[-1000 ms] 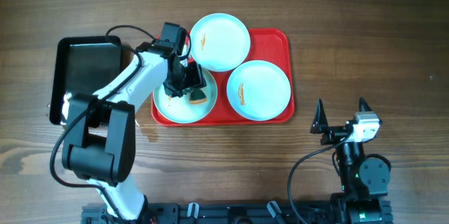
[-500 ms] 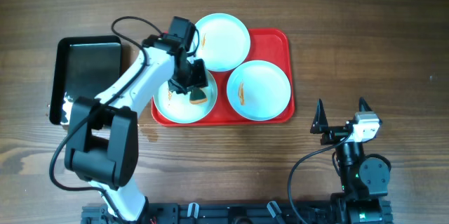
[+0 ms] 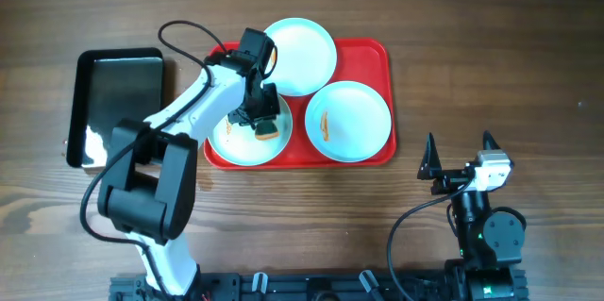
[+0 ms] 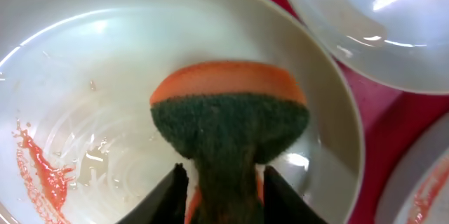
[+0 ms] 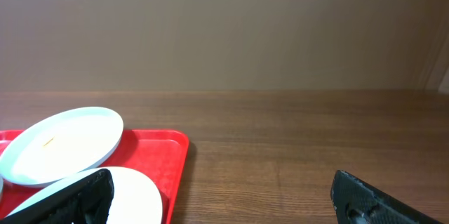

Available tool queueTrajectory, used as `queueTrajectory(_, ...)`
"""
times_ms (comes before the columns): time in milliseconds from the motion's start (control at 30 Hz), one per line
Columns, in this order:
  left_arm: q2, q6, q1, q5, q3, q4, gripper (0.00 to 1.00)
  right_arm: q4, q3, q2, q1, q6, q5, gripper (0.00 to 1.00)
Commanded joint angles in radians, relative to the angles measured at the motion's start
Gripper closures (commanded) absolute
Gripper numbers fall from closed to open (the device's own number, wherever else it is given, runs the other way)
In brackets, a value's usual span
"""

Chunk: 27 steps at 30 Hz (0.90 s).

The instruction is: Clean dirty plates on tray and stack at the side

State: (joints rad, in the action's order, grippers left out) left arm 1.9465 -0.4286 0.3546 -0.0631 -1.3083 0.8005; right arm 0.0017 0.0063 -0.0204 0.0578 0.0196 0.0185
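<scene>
Left pincer [image 3: 261,120] with sponge [image 4: 228,112] further right, plate [image 3: 234,143] beneath

text, labels, numbers: none readable | plates [image 3: 297,56], tray [image 3: 370,58]: no lettering shows | right arm base [image 3: 486,235]: maybe tiny markings, too small to tell

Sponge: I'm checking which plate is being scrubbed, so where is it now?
Overhead, the sponge rests on the near-left plate of the red tray, on that plate's right side, clamped in the left gripper.
</scene>
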Motion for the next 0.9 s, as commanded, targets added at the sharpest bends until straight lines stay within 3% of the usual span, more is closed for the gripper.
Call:
queueTrajectory(0, 0.032, -0.006, 0.018, 0.030, 0.014, 0.001, 0.80, 0.005, -0.001, 0.006, -0.005, -0.017, -0.018, 0.00)
queueTrajectory(33, 0.032, -0.006, 0.024, 0.031, 0.014, 0.000, 0.84, 0.005, -0.001, 0.006, -0.005, -0.017, -0.018, 0.00)
queueTrajectory(67, 0.032, -0.006, 0.030, 0.031, 0.014, 0.000, 0.94, 0.005, -0.001, 0.006, -0.005, -0.017, -0.018, 0.00)
queueTrajectory(100, 0.032, -0.006, 0.037, 0.030, 0.014, 0.001, 0.96, 0.005, -0.001, 0.006, -0.005, -0.017, -0.018, 0.00)
queueTrajectory(333, 0.018, -0.006, 0.054, 0.028, -0.026, 0.076, 0.96, 0.005, -0.001, 0.006, -0.005, -0.017, -0.018, 0.00)
queueTrajectory(867, 0.014, -0.006, 0.037, 0.090, -0.025, 0.069, 0.96, 0.005, -0.001, 0.006, -0.005, -0.017, -0.018, 0.01)
